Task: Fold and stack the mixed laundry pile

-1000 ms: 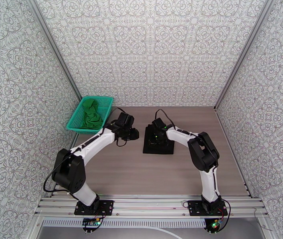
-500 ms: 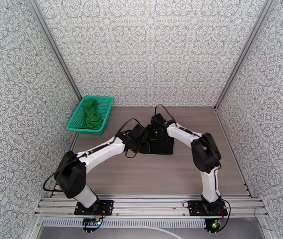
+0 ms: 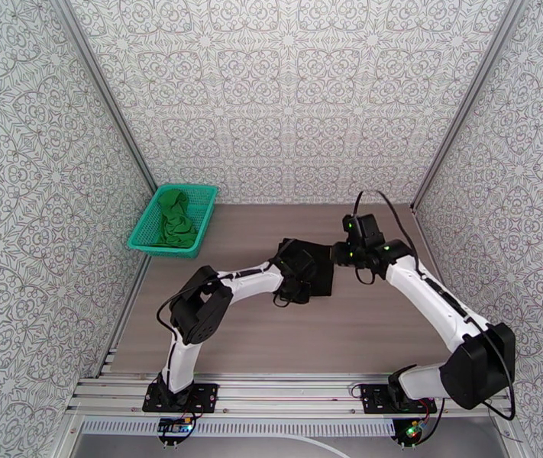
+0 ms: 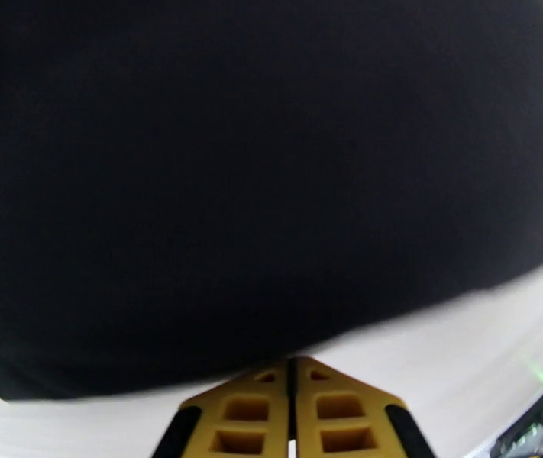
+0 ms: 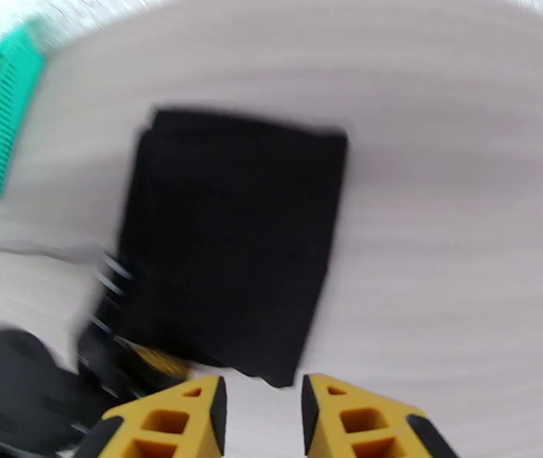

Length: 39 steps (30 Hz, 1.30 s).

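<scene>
Though the black garment (image 3: 319, 262) lies folded, I judge half remains: green T-shirt (image 3: 172, 219) in the basket (image 3: 195, 188), left claw (image 4: 290, 368) pressed together, right claw (image 5: 260, 398) spread.

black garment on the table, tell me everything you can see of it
The black garment is plain, soft-looking cloth folded into a neat flat rectangle. It lies on the wooden table, near the middle. The left gripper, fingers shut, meets one edge of it. The right gripper, open, is just off another edge.
</scene>
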{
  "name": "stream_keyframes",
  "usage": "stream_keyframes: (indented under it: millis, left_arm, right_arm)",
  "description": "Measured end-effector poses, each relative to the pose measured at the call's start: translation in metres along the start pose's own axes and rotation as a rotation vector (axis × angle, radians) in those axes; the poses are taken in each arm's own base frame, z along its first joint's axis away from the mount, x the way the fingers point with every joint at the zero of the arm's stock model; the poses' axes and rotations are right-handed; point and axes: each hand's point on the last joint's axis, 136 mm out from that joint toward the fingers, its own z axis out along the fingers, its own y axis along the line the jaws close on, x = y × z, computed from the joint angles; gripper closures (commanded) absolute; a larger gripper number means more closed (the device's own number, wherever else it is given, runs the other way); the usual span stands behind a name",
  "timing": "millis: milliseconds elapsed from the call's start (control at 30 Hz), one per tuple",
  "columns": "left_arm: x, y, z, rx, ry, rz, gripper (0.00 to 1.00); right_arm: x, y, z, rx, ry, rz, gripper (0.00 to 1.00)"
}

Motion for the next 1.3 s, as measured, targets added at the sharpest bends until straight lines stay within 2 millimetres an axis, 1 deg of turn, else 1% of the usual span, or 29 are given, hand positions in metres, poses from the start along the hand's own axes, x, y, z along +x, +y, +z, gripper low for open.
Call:
stream_keyframes:
  millis: [100, 233, 367, 533, 600, 700, 800, 900, 933, 1000, 1033, 1067, 1100, 1133, 1167, 1200, 1233, 1300]
  left_arm:
    - [-0.011, 0.013, 0.002, -0.034, 0.000, -0.020, 0.90]
    - [-0.032, 0.032, 0.002, -0.065, -0.008, -0.041, 0.90]
    - [-0.070, 0.059, 0.003, -0.119, -0.031, -0.061, 0.89]
    - [-0.125, 0.096, 0.005, -0.168, -0.078, -0.085, 0.86]
    - [-0.148, 0.106, 0.007, -0.171, -0.104, -0.086, 0.85]
    - [-0.179, 0.112, 0.011, -0.164, -0.146, -0.073, 0.85]
    - [-0.202, 0.109, 0.016, -0.150, -0.192, -0.055, 0.84]
    - [-0.207, 0.107, 0.017, -0.146, -0.205, -0.046, 0.85]
    - [-0.208, 0.107, 0.017, -0.145, -0.208, -0.046, 0.85]
    - [-0.206, 0.109, 0.016, -0.146, -0.217, -0.048, 0.84]
    - [-0.203, 0.111, 0.012, -0.149, -0.225, -0.049, 0.83]
    - [-0.194, 0.116, 0.009, -0.157, -0.214, -0.054, 0.81]
    - [-0.185, 0.122, 0.002, -0.164, -0.212, -0.062, 0.79]
    - [-0.175, 0.128, -0.010, -0.176, -0.209, -0.073, 0.77]
    - [-0.167, 0.135, -0.024, -0.185, -0.220, -0.088, 0.75]
    - [-0.161, 0.142, -0.043, -0.192, -0.235, -0.105, 0.73]
    - [-0.157, 0.149, -0.068, -0.196, -0.266, -0.124, 0.71]
    - [-0.157, 0.160, -0.121, -0.192, -0.355, -0.161, 0.69]
  right_arm:
    - [0.008, -0.001, 0.008, -0.008, 0.023, 0.005, 0.67]
    - [0.006, 0.008, 0.020, -0.052, 0.029, 0.014, 0.68]
    - [0.007, 0.015, 0.033, -0.090, 0.051, 0.034, 0.67]
    - [0.003, 0.026, 0.037, -0.150, 0.046, 0.060, 0.67]
    - [0.003, 0.030, 0.039, -0.170, 0.044, 0.069, 0.67]
    - [0.008, 0.034, 0.046, -0.196, 0.059, 0.086, 0.66]
    - [0.016, 0.043, 0.057, -0.214, 0.089, 0.088, 0.66]
    - [0.030, 0.055, 0.073, -0.219, 0.138, 0.065, 0.65]
    - [0.035, 0.059, 0.078, -0.216, 0.160, 0.056, 0.62]
    - [0.039, 0.068, 0.089, -0.203, 0.194, 0.042, 0.52]
    - [0.038, 0.073, 0.094, -0.194, 0.206, 0.034, 0.46]
    - [0.036, 0.079, 0.099, -0.186, 0.213, 0.023, 0.40]
    - [0.033, 0.086, 0.103, -0.182, 0.215, 0.013, 0.36]
    - [0.030, 0.092, 0.108, -0.179, 0.216, 0.004, 0.32]
    - [0.029, 0.098, 0.111, -0.175, 0.218, -0.001, 0.17]
    - [0.028, 0.104, 0.114, -0.173, 0.219, -0.004, 0.11]
    - [0.028, 0.111, 0.117, -0.173, 0.222, -0.009, 0.08]
    - [0.030, 0.124, 0.123, -0.176, 0.234, -0.014, 0.07]
